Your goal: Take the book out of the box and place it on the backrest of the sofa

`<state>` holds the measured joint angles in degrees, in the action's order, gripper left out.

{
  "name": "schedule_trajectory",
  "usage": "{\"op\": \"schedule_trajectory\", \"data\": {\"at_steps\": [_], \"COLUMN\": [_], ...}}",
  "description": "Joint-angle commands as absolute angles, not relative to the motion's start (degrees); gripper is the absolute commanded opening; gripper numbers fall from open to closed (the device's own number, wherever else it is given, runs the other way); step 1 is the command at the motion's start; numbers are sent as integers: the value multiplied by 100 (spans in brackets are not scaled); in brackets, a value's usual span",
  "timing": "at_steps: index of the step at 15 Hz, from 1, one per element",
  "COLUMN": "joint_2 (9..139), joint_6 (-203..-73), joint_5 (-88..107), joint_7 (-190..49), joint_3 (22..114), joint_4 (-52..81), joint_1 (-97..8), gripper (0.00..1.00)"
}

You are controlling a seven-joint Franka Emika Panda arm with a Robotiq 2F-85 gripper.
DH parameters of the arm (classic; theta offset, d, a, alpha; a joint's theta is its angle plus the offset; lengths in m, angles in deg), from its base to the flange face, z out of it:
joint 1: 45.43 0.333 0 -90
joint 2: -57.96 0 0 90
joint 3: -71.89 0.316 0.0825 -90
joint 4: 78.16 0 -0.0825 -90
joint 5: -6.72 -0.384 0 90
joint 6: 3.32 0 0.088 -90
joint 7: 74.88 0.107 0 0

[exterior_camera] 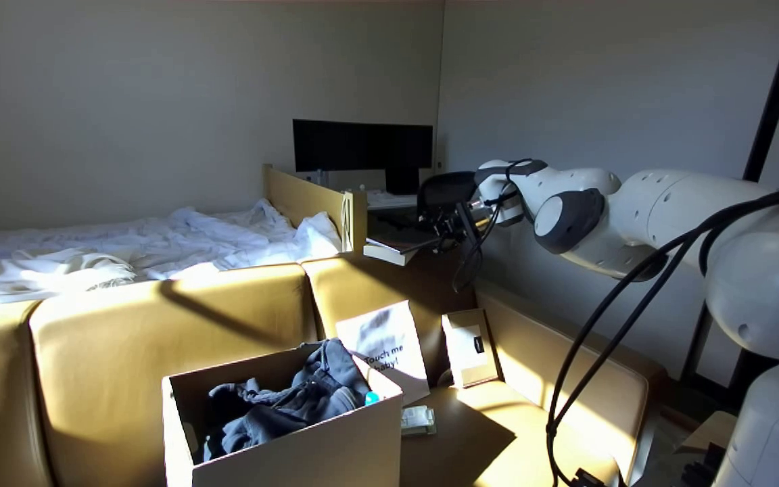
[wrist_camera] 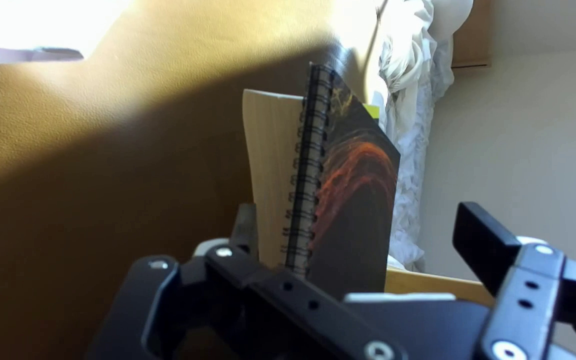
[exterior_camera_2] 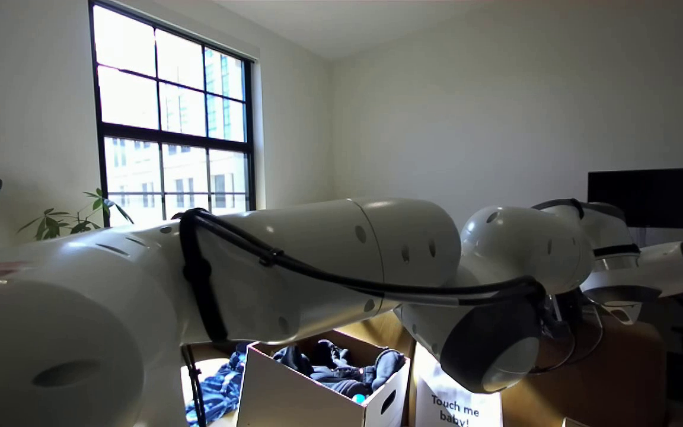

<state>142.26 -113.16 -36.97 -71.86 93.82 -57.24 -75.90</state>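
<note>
The book shows in the wrist view as a spiral-bound notebook [wrist_camera: 353,210] with a dark cover and an orange swirl, with a thick pale side beside the spiral. In an exterior view the book [exterior_camera: 387,253] lies at the top of the sofa's right backrest section; whether it fully rests there is hard to tell. My gripper [wrist_camera: 363,222] is open, its fingers wide apart around the book's near end, the left finger close to the pale side. The gripper [exterior_camera: 445,233] is also at the book's right end. The sofa [exterior_camera: 173,325] is tan. The box [exterior_camera: 322,450] holds dark clothes.
A white "Touch me baby!" sheet or bag [exterior_camera: 389,352] and a small box [exterior_camera: 472,345] lean on the sofa. A small pack [exterior_camera: 418,420] lies on the seat. Behind the backrest are a white-sheeted bed [exterior_camera: 159,243], its wooden board [exterior_camera: 315,203] and a monitor [exterior_camera: 362,145].
</note>
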Motion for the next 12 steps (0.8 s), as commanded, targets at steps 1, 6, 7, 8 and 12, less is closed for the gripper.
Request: {"op": "schedule_trajectory", "data": {"at_steps": [1,6,7,8,12], "joint_2": [14082,13820,13710,13646,13310], "joint_6": [-11395,-10990,-10935,-10990,-11298], "joint_5": [-3705,-3342,-3085,-2896,-2102], "joint_7": [-6555,-6069,-5899,-5783,-5066], "joint_3": [9156,8745,8511,8376,7968], "joint_4": [-5740,-5676,-5643,-5670,-5706], "joint_1": [-7871,-8238,-8190,-8155,-8097], "gripper": [100,100,100,100,100]}}
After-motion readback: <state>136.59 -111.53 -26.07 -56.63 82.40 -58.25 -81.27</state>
